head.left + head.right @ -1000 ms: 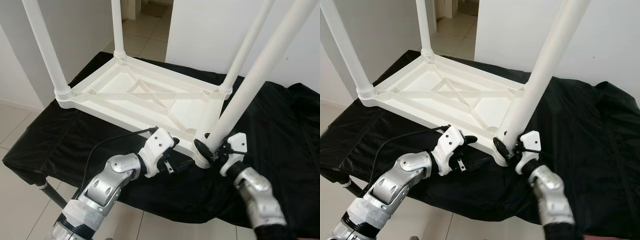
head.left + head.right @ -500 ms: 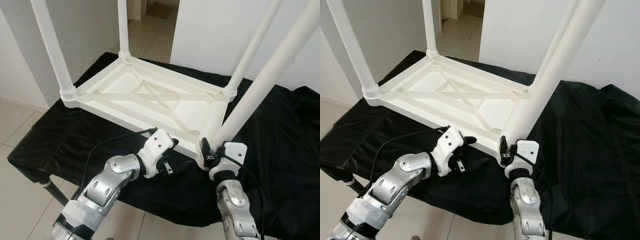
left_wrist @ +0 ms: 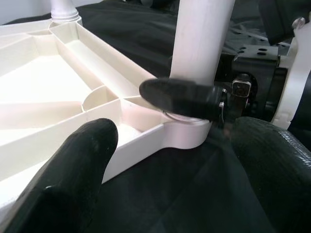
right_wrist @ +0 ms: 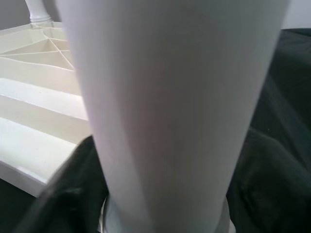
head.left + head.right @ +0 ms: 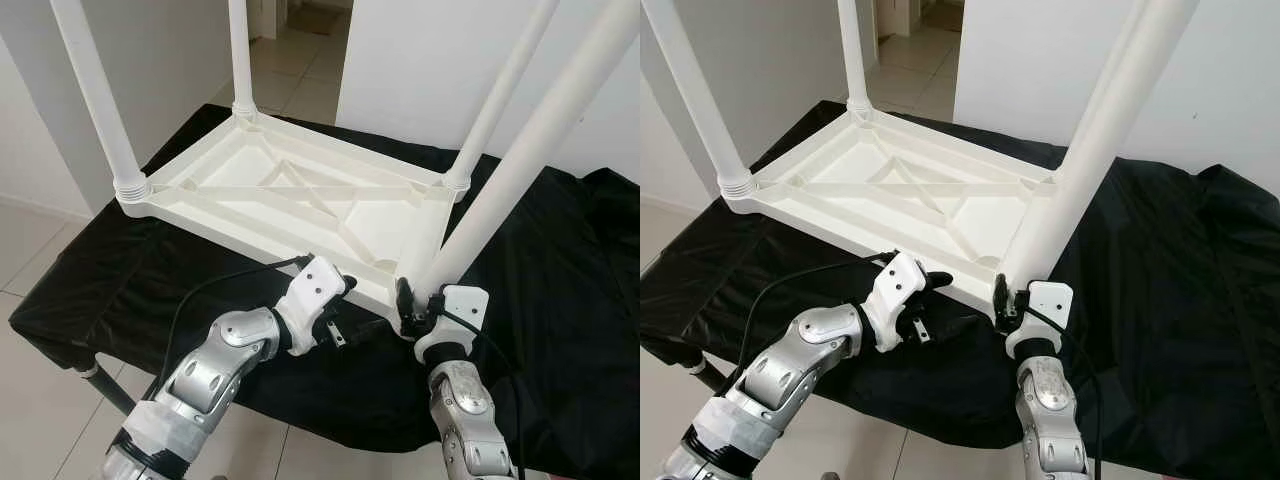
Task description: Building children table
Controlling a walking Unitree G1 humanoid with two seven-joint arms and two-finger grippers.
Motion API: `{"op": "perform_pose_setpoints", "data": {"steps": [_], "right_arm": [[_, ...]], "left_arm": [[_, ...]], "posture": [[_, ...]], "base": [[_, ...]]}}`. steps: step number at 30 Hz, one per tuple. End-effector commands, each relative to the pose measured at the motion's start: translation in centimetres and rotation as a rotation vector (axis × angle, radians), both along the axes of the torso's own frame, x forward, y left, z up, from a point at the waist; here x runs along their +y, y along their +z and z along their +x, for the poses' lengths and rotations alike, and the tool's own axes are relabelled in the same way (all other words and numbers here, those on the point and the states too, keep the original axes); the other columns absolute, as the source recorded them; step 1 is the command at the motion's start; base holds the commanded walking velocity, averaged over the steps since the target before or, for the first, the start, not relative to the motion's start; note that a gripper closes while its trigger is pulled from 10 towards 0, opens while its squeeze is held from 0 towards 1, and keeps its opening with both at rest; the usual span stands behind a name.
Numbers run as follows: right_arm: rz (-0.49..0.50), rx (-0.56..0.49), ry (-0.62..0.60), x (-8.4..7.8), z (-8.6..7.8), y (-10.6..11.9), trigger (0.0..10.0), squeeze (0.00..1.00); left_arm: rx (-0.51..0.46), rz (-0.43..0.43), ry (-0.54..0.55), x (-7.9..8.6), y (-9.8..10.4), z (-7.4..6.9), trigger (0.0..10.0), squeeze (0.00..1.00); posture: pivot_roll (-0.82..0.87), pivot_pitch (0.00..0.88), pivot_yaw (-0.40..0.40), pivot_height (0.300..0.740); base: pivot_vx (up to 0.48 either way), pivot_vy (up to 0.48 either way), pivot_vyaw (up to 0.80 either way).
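Leg seating is what matters: the near white plastic round leg point(image 5: 520, 170) rises steeply from the corner socket of the upturned white plastic children's table point(image 5: 300, 200) on the black-draped worktop point(image 5: 560, 300), and the right claw point(image 5: 412, 303) pinches its base. Left claw point(image 5: 352, 330), spread, rests just beside the near rim. Since the earlier frame, the right forearm has swung from outboard to straight below the leg

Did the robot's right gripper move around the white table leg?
Yes. The right gripper swung round the white plastic table leg near its base, its wrist shifting leftward.
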State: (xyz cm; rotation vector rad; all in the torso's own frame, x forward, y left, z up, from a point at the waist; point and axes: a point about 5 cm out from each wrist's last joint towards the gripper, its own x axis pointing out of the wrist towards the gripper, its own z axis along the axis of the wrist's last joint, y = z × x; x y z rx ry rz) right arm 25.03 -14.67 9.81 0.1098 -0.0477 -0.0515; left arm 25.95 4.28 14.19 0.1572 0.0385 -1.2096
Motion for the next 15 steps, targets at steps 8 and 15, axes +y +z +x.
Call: {"op": "perform_pose_setpoints", "data": {"steps": [8,15], "right_arm": [[0.01,-0.033,0.165,-1.3,0.1,0.5,10.0,0.0],[-0.017,-0.05,0.475,-2.4,0.7,1.3,10.0,0.0]], "left_arm": [[-0.019,0.009,0.001,-0.1,0.0,0.2,10.0,0.0],[-0.02,0.002,-0.006,-0.2,0.1,0.2,10.0,0.0]], "posture": [[-0.05,0.0,-0.09,0.74],[-0.06,0.0,-0.072,0.74]], "base": [[0.0,0.0,0.0],[0.0,0.0,0.0]]}}
